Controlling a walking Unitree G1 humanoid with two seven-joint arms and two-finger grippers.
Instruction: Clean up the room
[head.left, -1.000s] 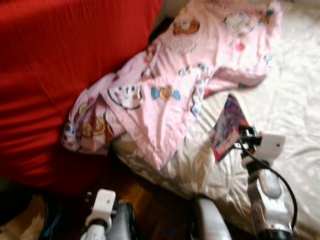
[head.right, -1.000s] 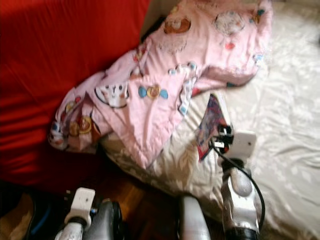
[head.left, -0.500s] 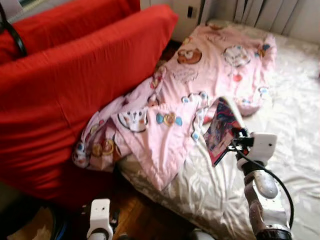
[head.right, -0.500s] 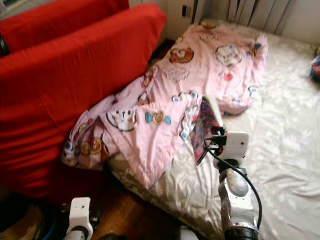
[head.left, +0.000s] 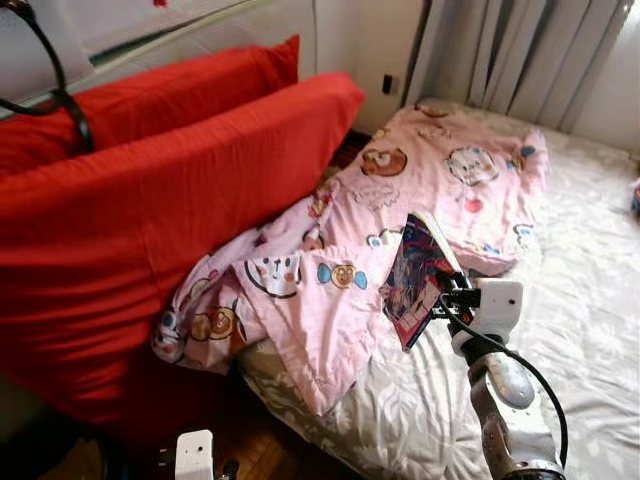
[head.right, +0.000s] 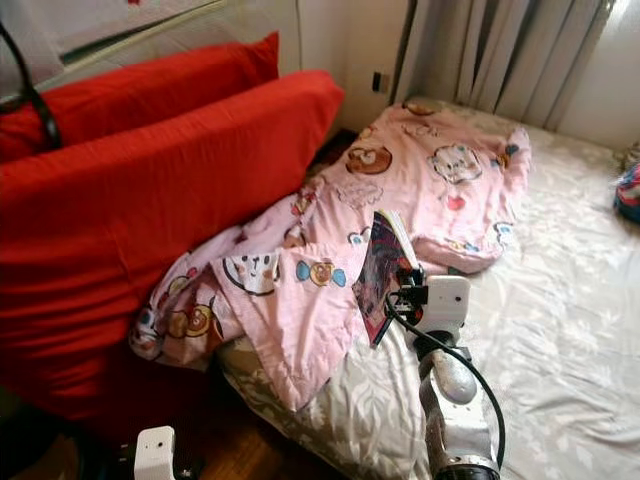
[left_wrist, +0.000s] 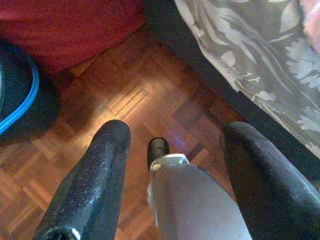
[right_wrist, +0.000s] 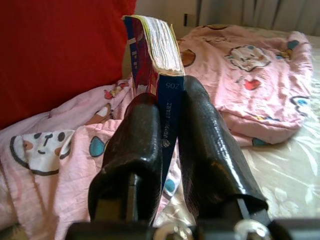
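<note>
My right gripper (head.left: 447, 292) is shut on a thin colourful book (head.left: 415, 280), holding it up by its spine above the bed's near part. The right wrist view shows the book (right_wrist: 157, 55) pinched upright between both black fingers (right_wrist: 135, 145), spine facing me. A pink cartoon-print blanket (head.left: 400, 200) lies crumpled across the bed and droops onto the red cushions. My left gripper (left_wrist: 172, 165) hangs low over the parquet floor with its fingers spread apart and nothing between them.
Large red cushions (head.left: 150, 200) stand at the left beside the bed. The mattress with its pale leaf-patterned sheet (head.left: 580, 260) stretches to the right. Grey curtains (head.left: 520, 60) hang behind. A dark object with a blue rim (left_wrist: 20, 90) lies on the wooden floor (left_wrist: 140, 100).
The camera has tilted up and back, bringing the wall and curtains into sight. My right gripper has lifted the book a little higher, still gripped.
</note>
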